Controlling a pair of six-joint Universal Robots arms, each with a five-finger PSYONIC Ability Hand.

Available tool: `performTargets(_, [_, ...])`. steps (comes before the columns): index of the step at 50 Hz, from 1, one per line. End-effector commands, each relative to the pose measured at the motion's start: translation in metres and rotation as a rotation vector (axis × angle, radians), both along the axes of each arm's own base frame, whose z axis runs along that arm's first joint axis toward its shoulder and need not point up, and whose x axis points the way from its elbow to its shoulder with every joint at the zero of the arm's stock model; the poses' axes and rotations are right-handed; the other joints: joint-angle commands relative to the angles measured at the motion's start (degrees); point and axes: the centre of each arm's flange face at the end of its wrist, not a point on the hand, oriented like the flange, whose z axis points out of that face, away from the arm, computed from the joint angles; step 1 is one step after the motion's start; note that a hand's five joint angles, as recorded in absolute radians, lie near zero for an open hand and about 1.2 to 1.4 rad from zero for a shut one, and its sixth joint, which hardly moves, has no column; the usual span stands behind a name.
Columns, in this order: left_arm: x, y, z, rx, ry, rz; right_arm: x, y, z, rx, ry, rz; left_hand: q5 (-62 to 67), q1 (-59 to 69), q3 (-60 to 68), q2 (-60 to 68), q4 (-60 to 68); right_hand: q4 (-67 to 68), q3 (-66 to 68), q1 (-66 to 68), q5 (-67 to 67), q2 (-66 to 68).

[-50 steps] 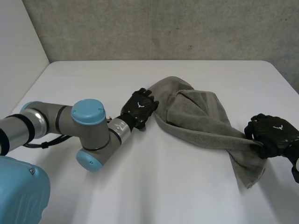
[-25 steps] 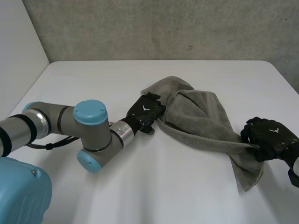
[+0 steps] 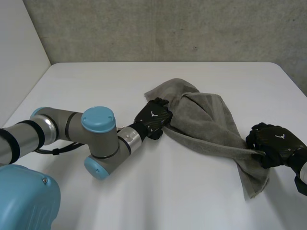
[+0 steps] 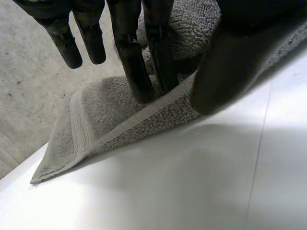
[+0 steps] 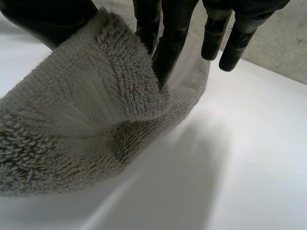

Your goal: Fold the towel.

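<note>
A grey towel (image 3: 206, 120) lies bunched and twisted across the white table (image 3: 158, 191), right of the middle. My left hand (image 3: 152, 119) is at the towel's left edge. In the left wrist view two fingers (image 4: 129, 52) press down on the hemmed edge of the towel (image 4: 96, 115) and the thumb closes against it from the other side. My right hand (image 3: 274, 143) is at the towel's right end, where a short flap hangs past it. The right wrist view shows a thick fold of towel (image 5: 72, 120) pinched between the thumb and fingers (image 5: 165, 33).
The table's far edge meets a grey concrete wall (image 3: 168, 28). My left arm (image 3: 96, 139) lies low across the table's left half. Bare table runs along the front and far left.
My left hand has slid right onto the towel's left edge and its fingers have closed on the hem. The right hand has shifted slightly left, still holding its end.
</note>
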Motion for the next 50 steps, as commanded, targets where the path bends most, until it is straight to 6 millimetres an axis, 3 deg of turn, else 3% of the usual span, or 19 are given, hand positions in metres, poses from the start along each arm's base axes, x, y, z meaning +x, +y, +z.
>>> performTargets(1, [-0.001,-0.002,0.003,-0.015,0.007,0.001,0.0,0.0,-0.003,0.014,-0.003,0.002,14.9,15.0,-2.8,14.9,-3.2,-3.0,-0.1,6.9,3.0,4.2])
performTargets(19, [0.0,-0.003,0.012,-0.026,0.014,0.011,0.002,-0.001,-0.001,0.009,-0.015,0.019,18.5,18.6,-2.8,18.5,-3.2,-3.0,-0.1,6.9,3.0,4.2])
performTargets(24, [0.009,-0.01,0.064,-0.097,0.068,0.037,0.007,-0.001,0.023,-0.021,-0.043,0.061,18.5,18.6,-2.8,18.5,-3.2,-3.0,-0.1,6.9,3.0,4.2])
performTargets(25, [0.01,-0.01,0.065,-0.097,0.068,0.037,0.009,-0.001,0.035,-0.041,-0.048,0.078,18.5,18.6,-2.8,18.5,-3.2,-3.0,-0.1,6.9,3.0,4.2])
performTargets(27, [0.022,-0.013,0.107,-0.163,0.109,0.063,0.009,-0.003,0.05,-0.076,-0.053,0.085,18.5,18.6,-2.8,18.5,-3.2,-3.0,-0.1,6.9,3.0,4.2])
performTargets(28, [0.022,-0.013,0.107,-0.163,0.11,0.063,0.011,-0.007,0.068,-0.125,-0.06,0.091,18.5,18.6,-2.8,18.5,-3.2,-3.0,-0.1,6.9,3.0,4.2])
performTargets(29, [0.028,-0.012,0.13,-0.199,0.134,0.075,0.011,-0.007,0.068,-0.126,-0.06,0.091,18.5,18.6,-2.8,18.5,-3.2,-3.0,-0.1,6.9,3.0,4.2])
performTargets(30, [0.034,-0.009,0.153,-0.236,0.161,0.085,0.017,-0.009,0.092,-0.197,-0.078,0.107,18.5,18.6,-2.8,18.5,-3.2,-3.0,-0.1,6.9,3.0,4.2])
performTargets(31, [0.034,-0.008,0.154,-0.237,0.161,0.085,0.026,-0.008,0.127,-0.293,-0.113,0.134,18.5,18.6,-2.8,18.5,-3.2,-3.0,-0.1,6.9,3.0,4.2])
performTargets(32, [0.038,-0.003,0.175,-0.268,0.191,0.095,0.026,-0.008,0.127,-0.294,-0.114,0.134,18.5,18.6,-2.8,18.5,-3.2,-3.0,-0.1,6.9,3.0,4.2])
performTargets(33, [0.043,0.004,0.198,-0.294,0.228,0.106,0.03,-0.005,0.152,-0.359,-0.147,0.144,18.5,18.6,-2.8,18.5,-3.2,-3.0,-0.1,6.9,3.0,4.2])
performTargets(34, [0.043,0.004,0.199,-0.294,0.229,0.106,0.03,-0.005,0.153,-0.36,-0.147,0.144,18.5,18.6,-2.8,18.5,-3.2,-3.0,-0.1,6.9,3.0,4.2])
performTargets(36, [0.059,0.019,0.243,-0.331,0.317,0.129,0.032,0.0,0.193,-0.466,-0.2,0.145,18.5,18.6,-2.8,18.5,-3.2,-3.0,-0.1,6.9,3.0,4.2])
performTargets(39, [0.077,0.032,0.269,-0.332,0.384,0.14,0.032,0.002,0.207,-0.501,-0.218,0.142,18.5,18.6,-2.8,18.5,-3.2,-3.0,-0.1,6.9,3.0,4.2])
performTargets(42, [0.092,0.042,0.274,-0.299,0.41,0.153,0.033,0.0,0.216,-0.513,-0.249,0.141,18.5,18.6,-2.8,18.5,-3.2,-3.0,-0.1,6.9,3.0,4.2])
performTargets(45, [0.096,0.047,0.267,-0.267,0.403,0.161,0.042,-0.004,0.2,-0.45,-0.263,0.153,18.5,18.6,-2.8,18.5,-3.2,-3.0,-0.1,6.9,3.0,4.2])
performTargets(48, [0.1,0.053,0.242,-0.196,0.361,0.173,0.065,-0.006,0.173,-0.346,-0.276,0.192,18.5,18.6,-2.8,18.5,-3.2,-3.0,-0.1,6.9,3.0,4.2])
performTargets(49, [0.101,0.055,0.225,-0.156,0.337,0.178,0.075,-0.008,0.155,-0.295,-0.258,0.198,18.5,18.6,-2.8,18.5,-3.2,-3.0,-0.1,6.9,3.0,4.2])
performTargets(50, [0.103,0.057,0.209,-0.115,0.311,0.185,0.075,-0.008,0.155,-0.295,-0.258,0.198,18.5,18.6,-2.8,18.5,-3.2,-3.0,-0.1,6.9,3.0,4.2])
